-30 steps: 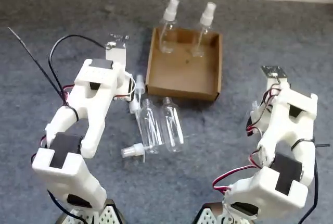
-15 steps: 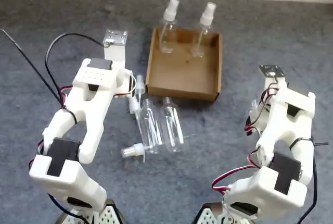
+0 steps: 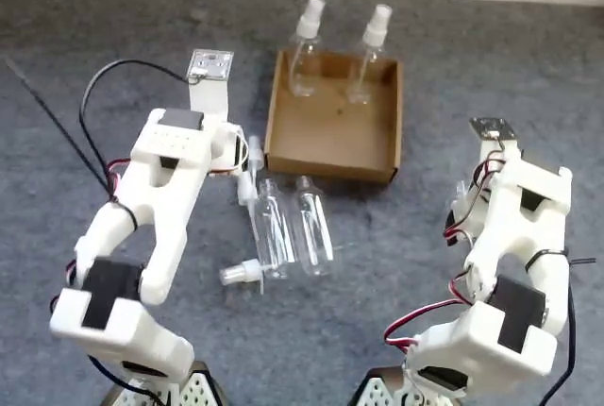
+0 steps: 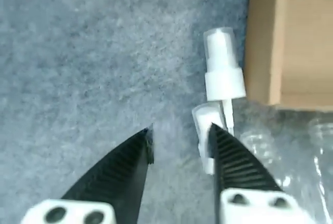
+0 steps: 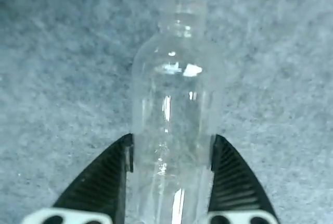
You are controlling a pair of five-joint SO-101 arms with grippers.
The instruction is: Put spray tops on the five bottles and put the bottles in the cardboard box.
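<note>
Bottle (image 5: 174,78) clenched in right claw (image 5: 173,140); left claw (image 4: 179,130) released, spray top (image 4: 223,73) beside box (image 4: 263,41) edge.

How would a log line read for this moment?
left claw: open by loose spray top | right claw: shut on uncapped bottle | cardboard box: two capped bottles | table: two bare bottles lying

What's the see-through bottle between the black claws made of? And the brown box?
The bottle looks like clear glossy plastic, maybe glass: the grey surface shows through it and bright glints sit on it. The box looks like plain matte cardboard: brown, with thin folded walls.
</note>
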